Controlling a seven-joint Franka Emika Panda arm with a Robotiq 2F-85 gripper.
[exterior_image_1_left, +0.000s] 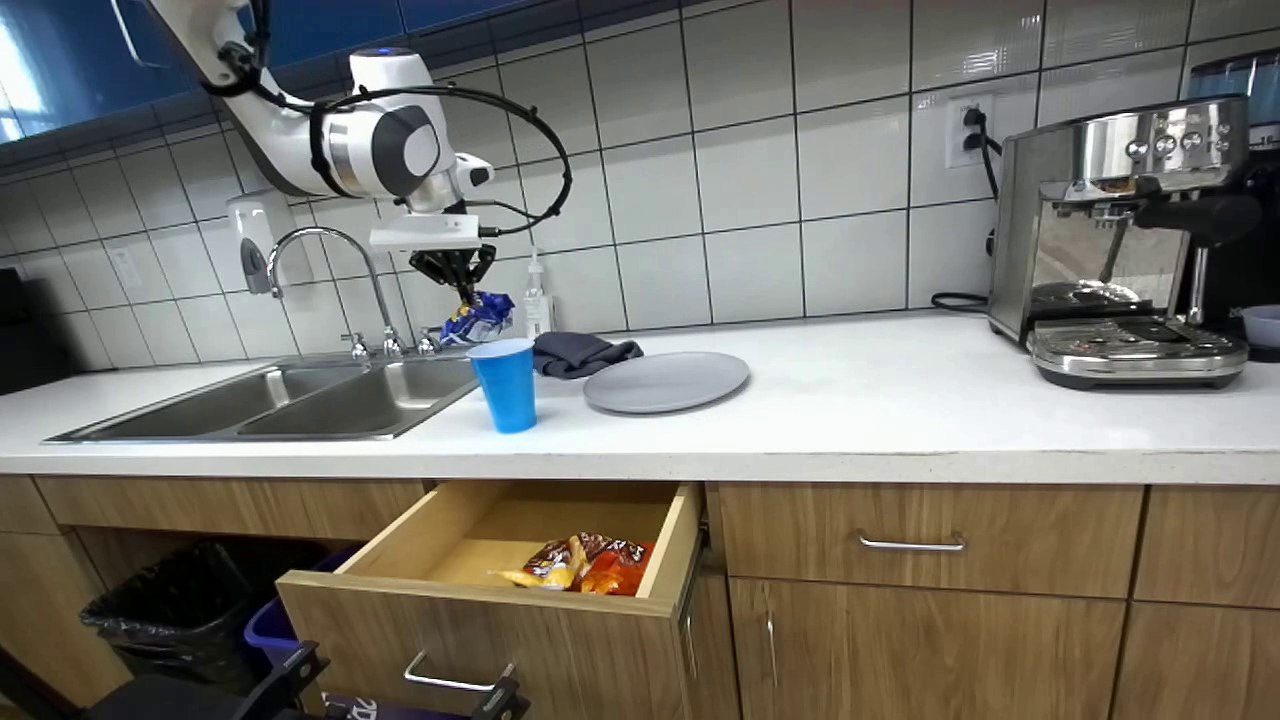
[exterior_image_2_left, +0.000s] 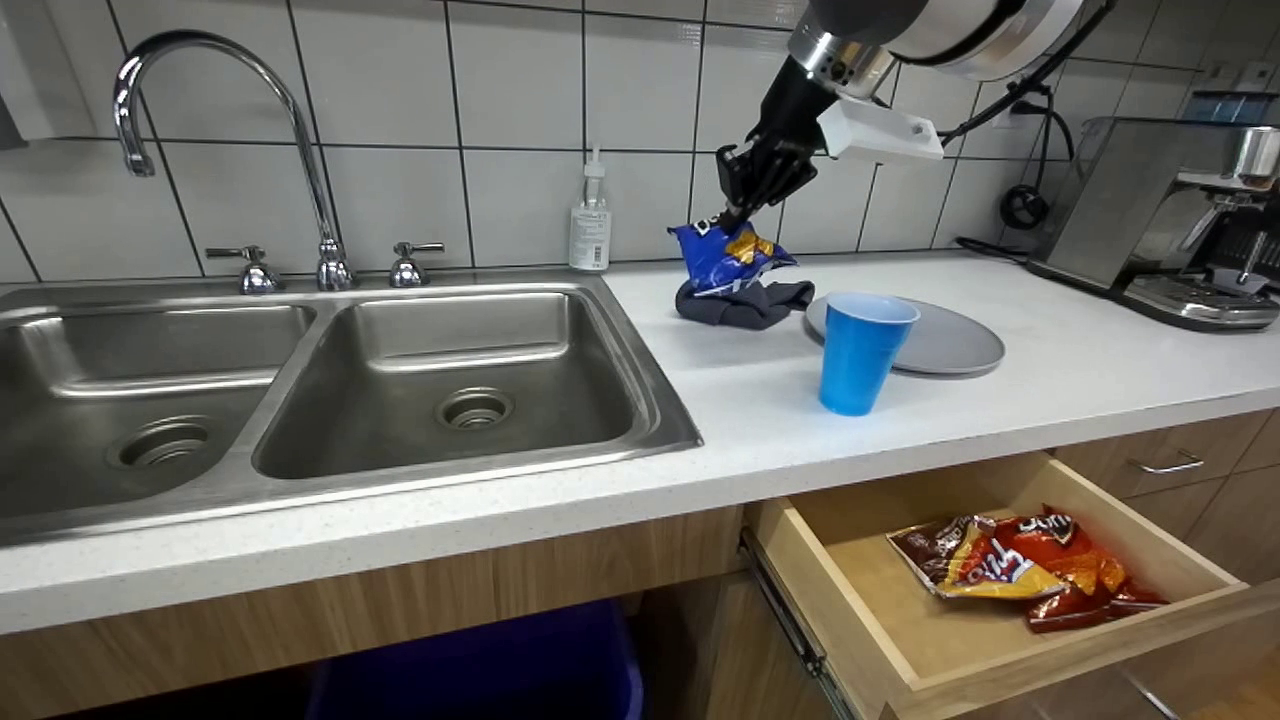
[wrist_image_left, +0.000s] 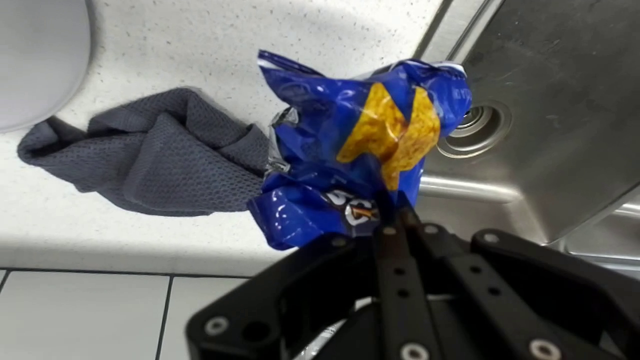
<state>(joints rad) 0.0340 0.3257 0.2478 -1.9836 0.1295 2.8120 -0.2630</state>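
My gripper is shut on a crumpled blue chip bag with orange chips printed on it. In an exterior view the gripper holds the bag by its top above the counter, over or near a dark grey cloth. In the wrist view the fingertips are close together with the bag pinched between them. The bag hangs between the cloth and the sink's edge and covers part of both. A blue cup stands upright in front, and a grey plate lies beside the cloth.
A double steel sink with a tall faucet adjoins the counter. A pump bottle stands behind the sink. An open drawer below holds brown-yellow and red chip bags. A coffee machine stands further along.
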